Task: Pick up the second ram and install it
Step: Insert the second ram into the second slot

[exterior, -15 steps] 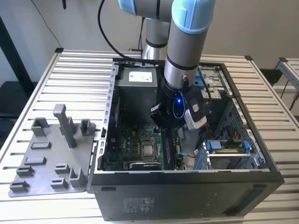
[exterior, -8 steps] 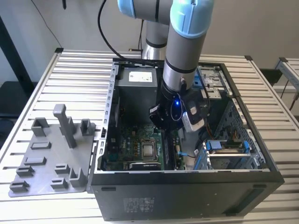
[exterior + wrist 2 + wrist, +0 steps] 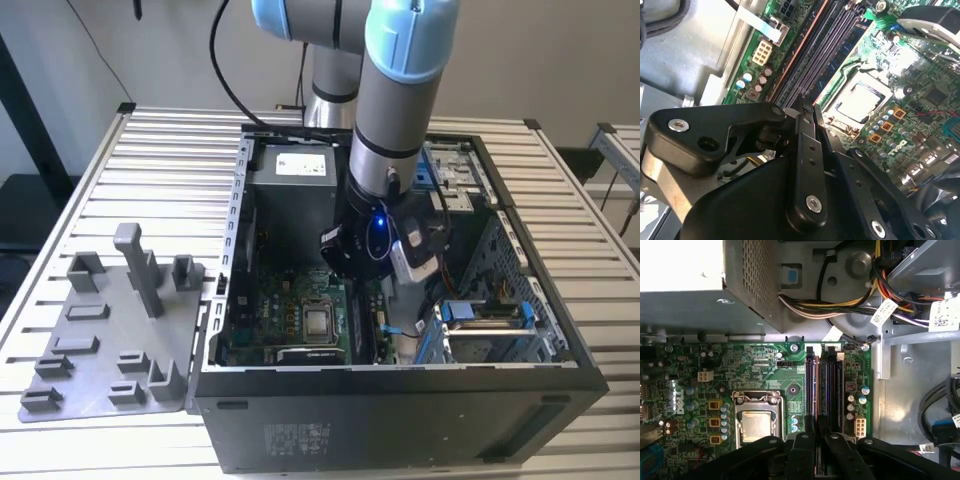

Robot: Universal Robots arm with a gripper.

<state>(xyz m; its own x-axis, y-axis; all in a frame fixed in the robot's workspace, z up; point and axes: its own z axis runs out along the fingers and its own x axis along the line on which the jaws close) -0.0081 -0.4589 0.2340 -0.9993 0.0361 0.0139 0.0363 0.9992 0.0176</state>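
Working inside the open computer case (image 3: 400,410), I have the arm (image 3: 390,110) reaching down from above and the hand (image 3: 818,442) low over the motherboard. It sits right above the bank of memory slots (image 3: 823,385) that runs beside the processor socket (image 3: 756,424).

In both wrist views the fingers (image 3: 807,150) stand narrow, drawn close together. In the second wrist view they meet on a thin dark edge at their tips, which I take to be the second ram (image 3: 804,104), held edge-on. So little of it shows past the fingers that this is my reading rather than something I can confirm. In the exterior view the grey tray (image 3: 100,390) lies on the bench (image 3: 170,150), just beside the case on the exterior view's left and well apart from the hand.

I judge the pickup done and the installing step in hand, with the stick lined up lengthwise with the slots and either just over one or starting into it. I cannot tell whether it is touching the slot yet.

Seating it calls for the board to stay parallel to the slot and upright, not tilted. The push has to go straight down, spread evenly along the stick's length. Little room is spare, since the neighbouring slots lie close alongside and the bundle of cables (image 3: 840,305) is near the far end of the slots.
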